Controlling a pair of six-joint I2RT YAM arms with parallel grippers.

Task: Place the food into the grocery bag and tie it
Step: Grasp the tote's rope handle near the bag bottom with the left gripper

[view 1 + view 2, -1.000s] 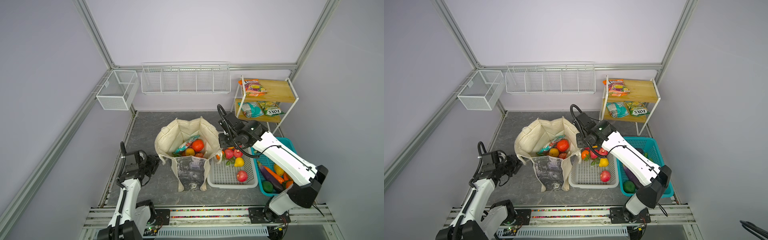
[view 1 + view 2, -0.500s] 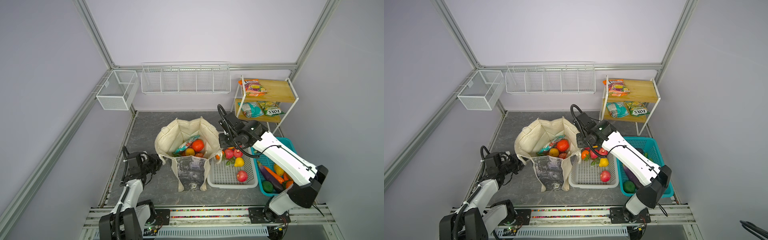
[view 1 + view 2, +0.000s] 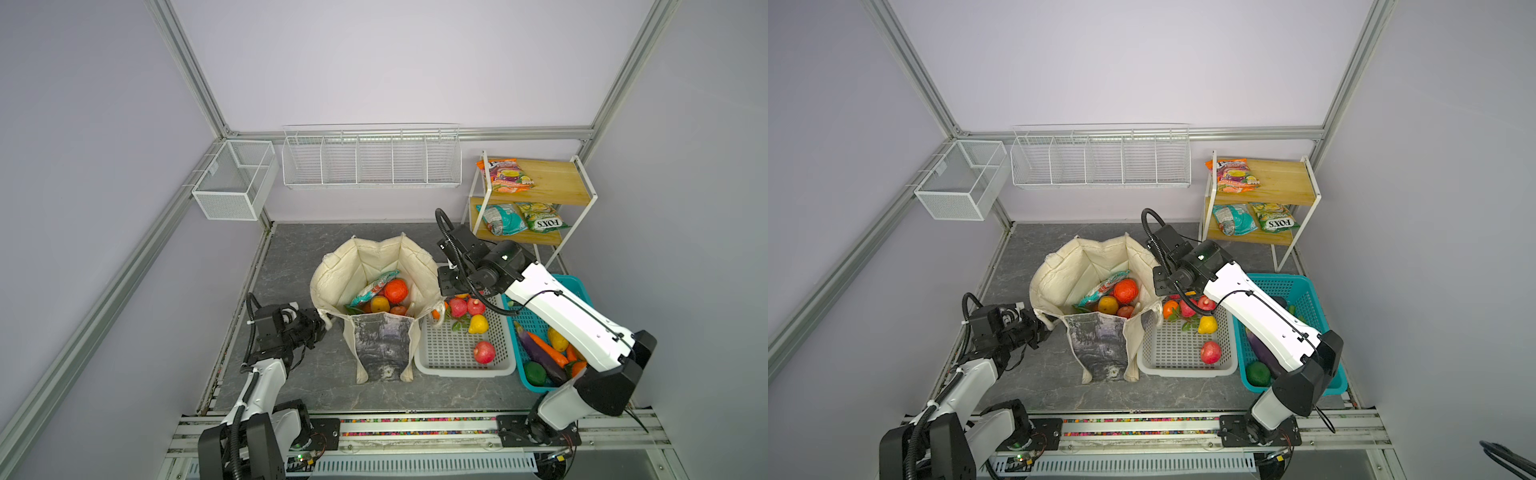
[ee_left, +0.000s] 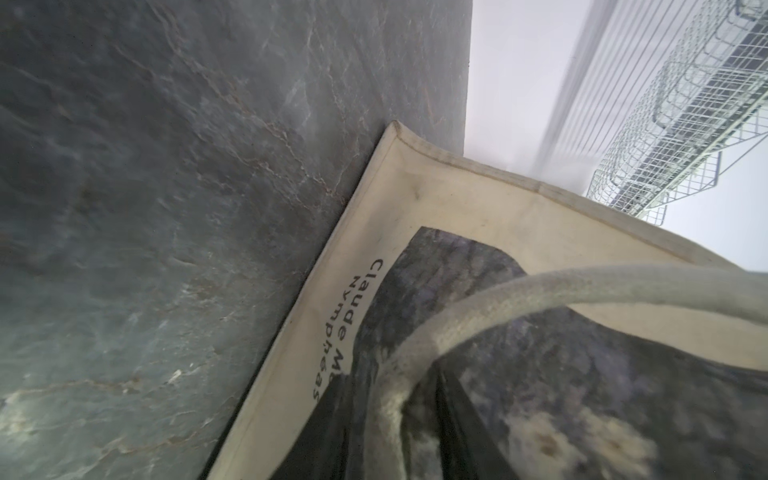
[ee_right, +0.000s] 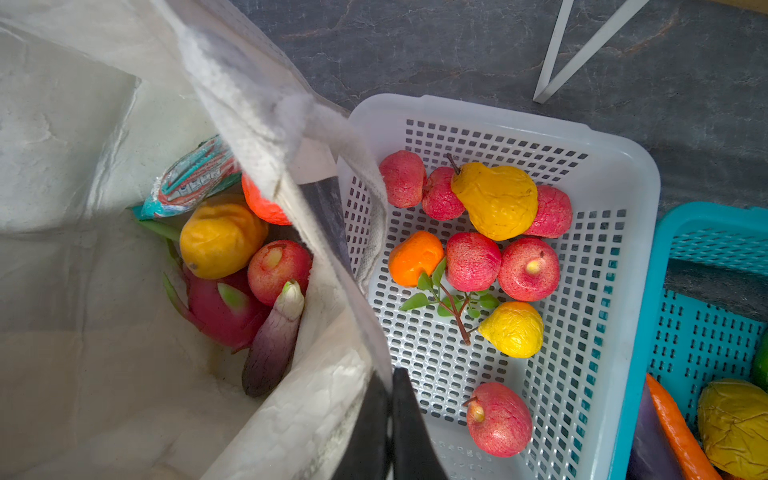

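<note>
The cream grocery bag (image 3: 365,266) (image 3: 1084,266) stands open mid-floor, its grey-black panel facing the front. Inside lies food: a teal snack packet (image 5: 191,178), an orange (image 3: 395,289), a red apple (image 5: 278,270) and a pink dragon fruit (image 5: 216,307). At the bag's left side my left gripper (image 3: 322,324) (image 4: 399,399) is part open around the cream strap handle (image 4: 540,291), which runs between its fingers. My right gripper (image 3: 445,284) (image 5: 390,386) hangs at the bag's right rim, fingers pressed together, pinching the cloth edge there.
A white perforated basket (image 3: 461,372) with apples, an orange and yellow fruit touches the bag's right side. Beyond it stands a teal basket (image 3: 569,282) of vegetables. A wooden shelf (image 3: 548,183) with snack packets is at back right. Wire baskets (image 3: 370,162) hang on the back wall.
My left gripper has moved right to the bag's left side and its jaws have narrowed around the strap. The right arm and the bag have not moved.
</note>
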